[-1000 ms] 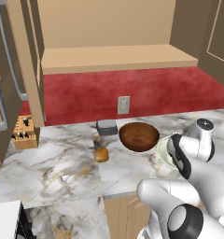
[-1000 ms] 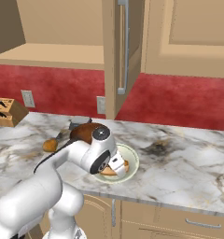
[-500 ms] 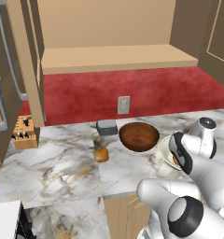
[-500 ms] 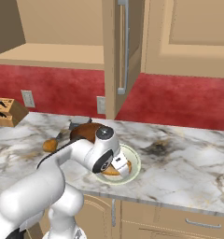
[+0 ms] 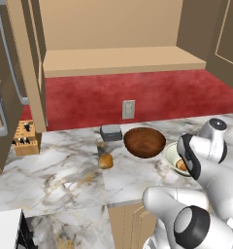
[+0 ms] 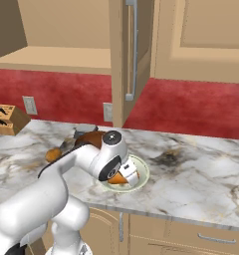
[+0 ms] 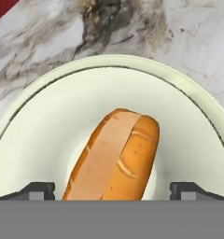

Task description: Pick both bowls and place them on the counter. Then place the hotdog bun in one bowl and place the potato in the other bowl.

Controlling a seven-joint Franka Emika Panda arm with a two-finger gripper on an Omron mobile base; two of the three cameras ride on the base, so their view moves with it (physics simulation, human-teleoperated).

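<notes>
Elongated orange-tan hotdog bun (image 7: 115,156) lies inside cream round bowl (image 7: 48,135), directly below pincer (image 7: 113,189), between spread, empty finger tips. Small golden-brown potato (image 5: 105,161) sits well left, nearer than glossy dark-brown wooden bowl (image 5: 144,142). Potato judged light, firm, rounded, roll-prone; best grasped across middle.

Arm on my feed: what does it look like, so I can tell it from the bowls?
Glossy white rounded links with dark grey joint rings and a round grey cap at the wrist. The pincer ends in two small dark, blocky fingertips. No cables visible.
</notes>
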